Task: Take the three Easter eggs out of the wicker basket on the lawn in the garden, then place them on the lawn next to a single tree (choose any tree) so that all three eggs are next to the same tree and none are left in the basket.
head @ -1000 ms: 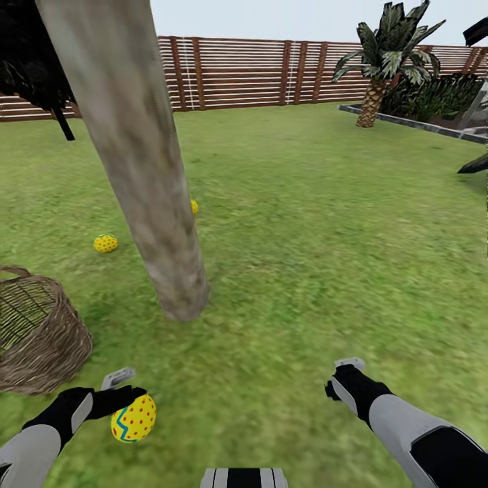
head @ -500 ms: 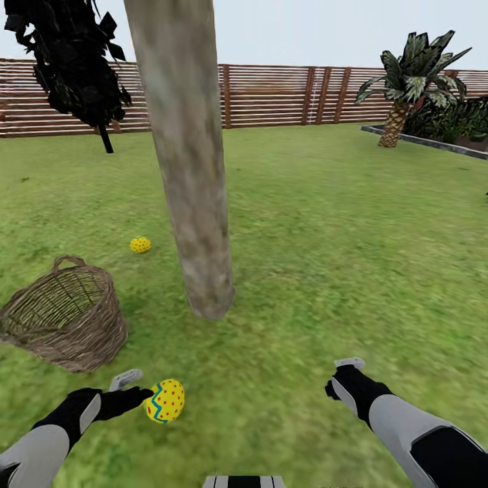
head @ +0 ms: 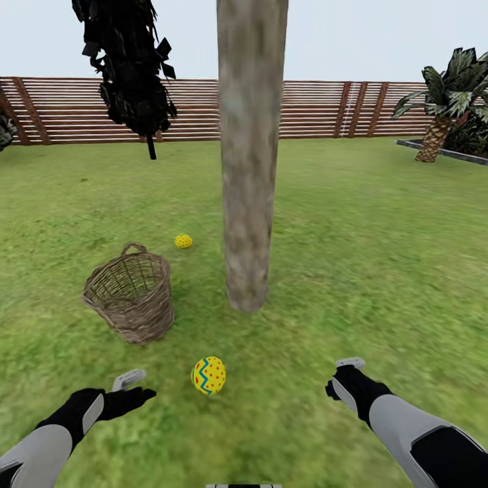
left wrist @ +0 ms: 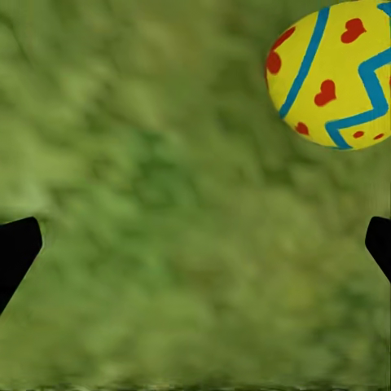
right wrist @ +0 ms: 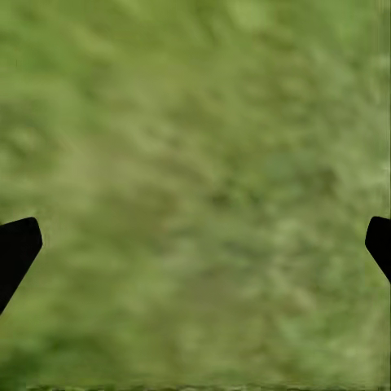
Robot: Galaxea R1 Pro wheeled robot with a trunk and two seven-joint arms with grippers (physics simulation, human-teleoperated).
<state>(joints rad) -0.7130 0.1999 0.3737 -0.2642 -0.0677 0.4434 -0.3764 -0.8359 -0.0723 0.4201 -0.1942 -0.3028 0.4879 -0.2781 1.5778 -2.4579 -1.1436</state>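
With its black fingers spread wide and nothing between them, the left gripper (head: 139,388) hangs low over the lawn (head: 379,257). Just ahead of it, off its inner side, a zigzag-banded Easter egg (head: 209,375) sits clear of both fingertips. Beyond that egg rises the tree (head: 249,169); the wicker basket (head: 132,295) stands upright ahead of the left gripper, with a second egg (head: 183,240) on the grass past it. Over on the other side, the right gripper (head: 342,376) is likewise spread and carries nothing, only grass before it.
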